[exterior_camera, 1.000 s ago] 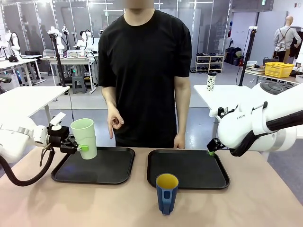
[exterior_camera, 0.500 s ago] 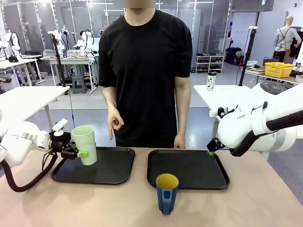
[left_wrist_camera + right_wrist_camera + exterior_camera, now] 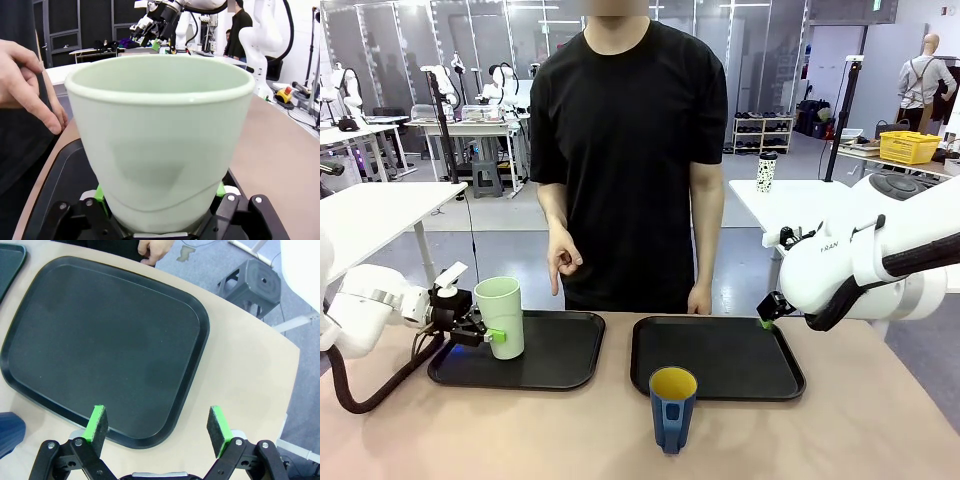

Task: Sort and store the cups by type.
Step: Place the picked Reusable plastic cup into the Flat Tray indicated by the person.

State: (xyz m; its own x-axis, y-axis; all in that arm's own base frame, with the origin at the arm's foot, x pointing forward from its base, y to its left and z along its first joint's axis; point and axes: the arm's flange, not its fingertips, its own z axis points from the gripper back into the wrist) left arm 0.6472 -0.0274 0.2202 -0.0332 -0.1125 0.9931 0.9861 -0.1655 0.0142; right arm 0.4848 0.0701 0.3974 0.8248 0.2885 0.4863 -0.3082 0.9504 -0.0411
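Observation:
My left gripper (image 3: 480, 333) is shut on the pale green tumbler (image 3: 500, 317), holding it upright low over the left black tray (image 3: 560, 365); I cannot tell whether its base touches the tray. In the left wrist view the tumbler (image 3: 160, 140) stands between green pads (image 3: 101, 193). The dark blue cup (image 3: 671, 408) with yellow inside and a handle stands on the table near the front edge, in front of the right black tray (image 3: 720, 355). My right gripper (image 3: 158, 429) hangs open and empty above the near corner of that tray (image 3: 100, 340); a blue cup edge (image 3: 10, 436) peeks in at lower left.
A person in a black shirt stands at the far side, one hand (image 3: 561, 260) raised above the left tray, the other hand (image 3: 698, 298) at the table edge behind the right tray. The hand (image 3: 30, 85) looms beside the tumbler in the left wrist view.
My left gripper has lowered the green tumbler toward the left tray. The right arm, the blue cup and the person have not moved.

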